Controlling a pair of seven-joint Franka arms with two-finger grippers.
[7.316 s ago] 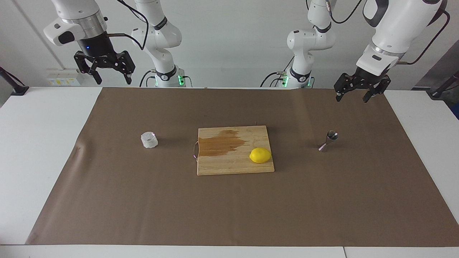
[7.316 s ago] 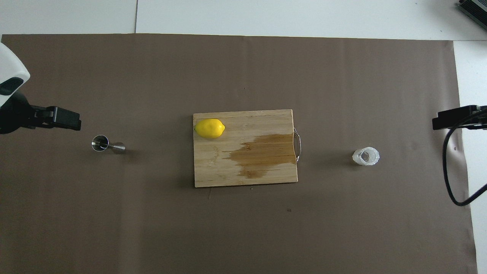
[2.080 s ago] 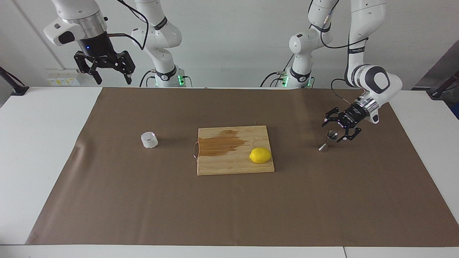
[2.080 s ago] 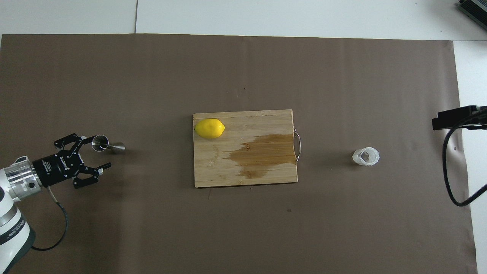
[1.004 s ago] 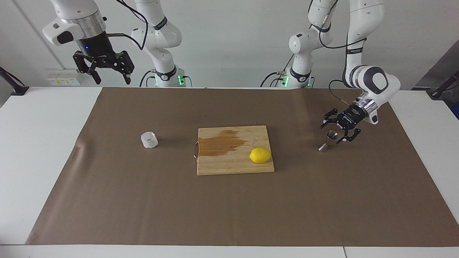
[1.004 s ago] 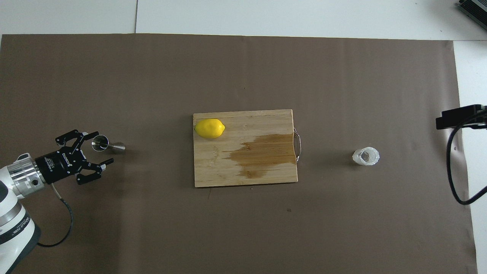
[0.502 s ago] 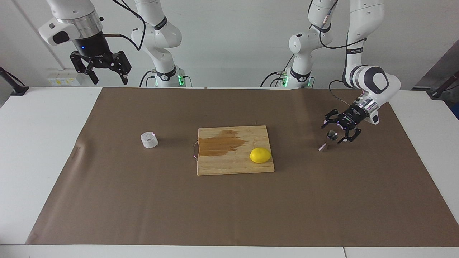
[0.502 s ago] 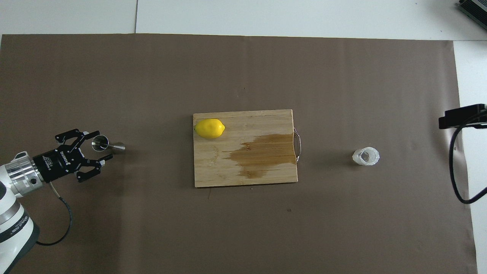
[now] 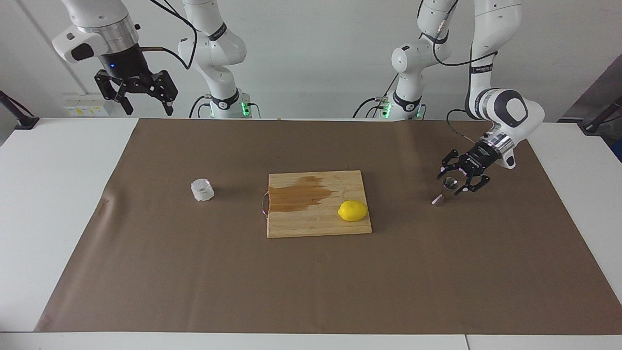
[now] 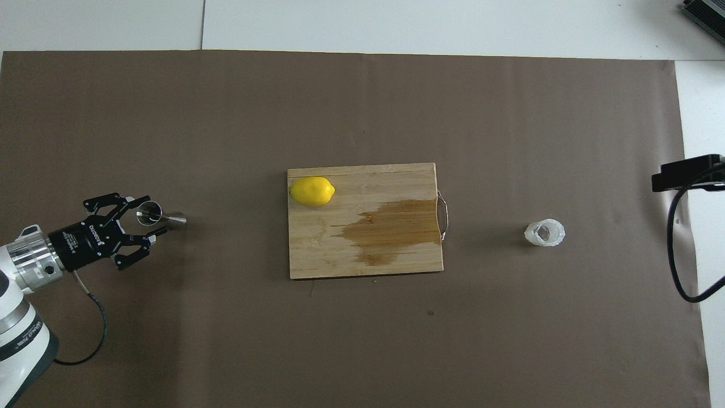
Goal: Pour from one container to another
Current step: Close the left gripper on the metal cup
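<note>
Facing view
Table cover: a brown sheet (image 9: pixel 311 272) lies over the white table (image 9: pixel 53 194).
Steel jigger (image 9: pixel 444 191): stands on the brown sheet toward the left arm's end of the table, well apart from the cutting board.
Left gripper (image 9: pixel 450 181): low at the jigger's upper cup, one finger on each side of the rim; the fingers are still fairly wide around it and closing, but I cannot tell whether they press on the metal.
Glass cup (image 9: pixel 202 190): stands upright on the sheet toward the right arm's end, beside the board's handle end and apart from it.
Right gripper (image 9: pixel 144 103): hangs high over the table at the right arm's end, fingers spread wide, holding nothing; this arm waits.
Cutting board (image 9: pixel 316 216): lies mid-table with a dark wet stain on the part nearer the cup.
Lemon (image 9: pixel 353 211): lies on the board at its corner nearest the jigger.

Overhead view
Left gripper (image 10: pixel 143 216): comes in from the bottom corner, its fingertips on either side of the jigger (image 10: pixel 158 216) at the open cup.
Glass cup (image 10: pixel 545 233): alone on the sheet, mouth up.
Right gripper: only a dark part shows at the frame's edge; its fingers are hidden here.
Lemon (image 10: pixel 312 191): on the board (image 10: pixel 362 249) at the corner farther from the robots.
</note>
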